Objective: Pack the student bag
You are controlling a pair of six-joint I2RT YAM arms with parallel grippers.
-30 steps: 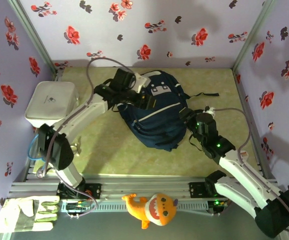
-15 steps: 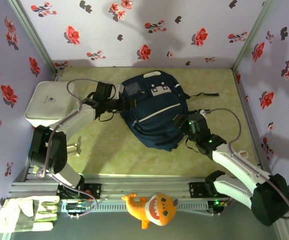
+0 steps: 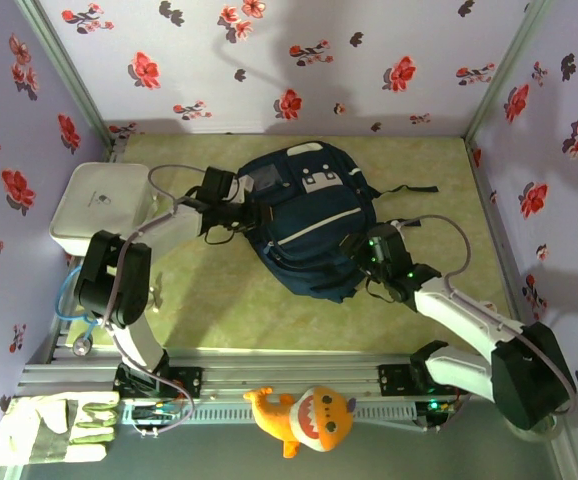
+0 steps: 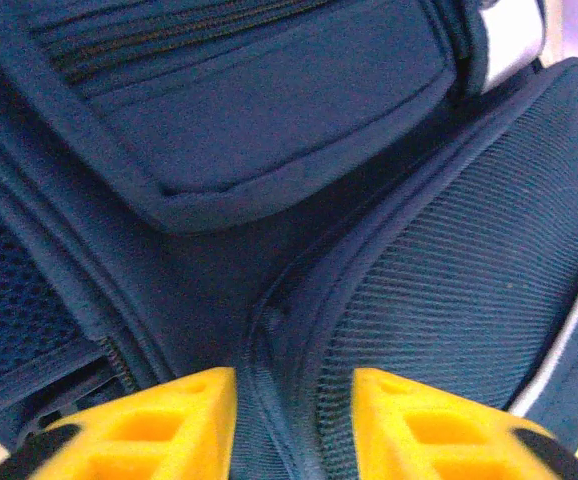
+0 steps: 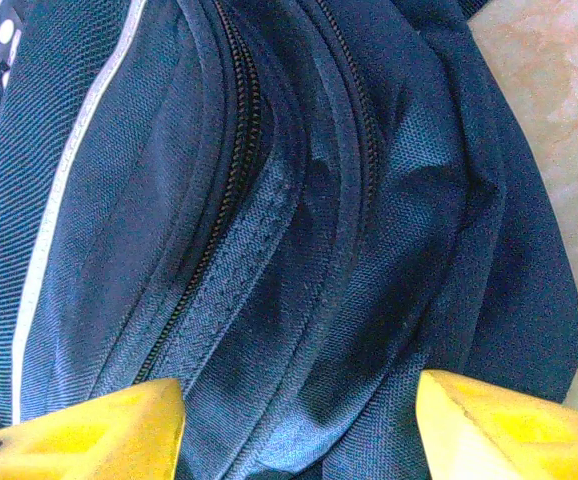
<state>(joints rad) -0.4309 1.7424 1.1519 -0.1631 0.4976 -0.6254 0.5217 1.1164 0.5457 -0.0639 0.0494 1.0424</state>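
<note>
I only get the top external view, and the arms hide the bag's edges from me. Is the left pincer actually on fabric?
Observer: Yes. In the left wrist view, a raised seam of the student bag runs between the jaws of the left pincer. I cannot tell whether it is pinched.
Operator: And the right pincer?
Observer: The right pincer has its jaws partly open over the bag's side.
Operator: Any zips there?
Observer: Two zips run between them. Both look closed.

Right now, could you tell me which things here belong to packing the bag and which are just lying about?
For the job: student bag, left gripper, right gripper.
Apparently lying about: white box at far left, work glove and orange plush toy by the near rail.
</note>
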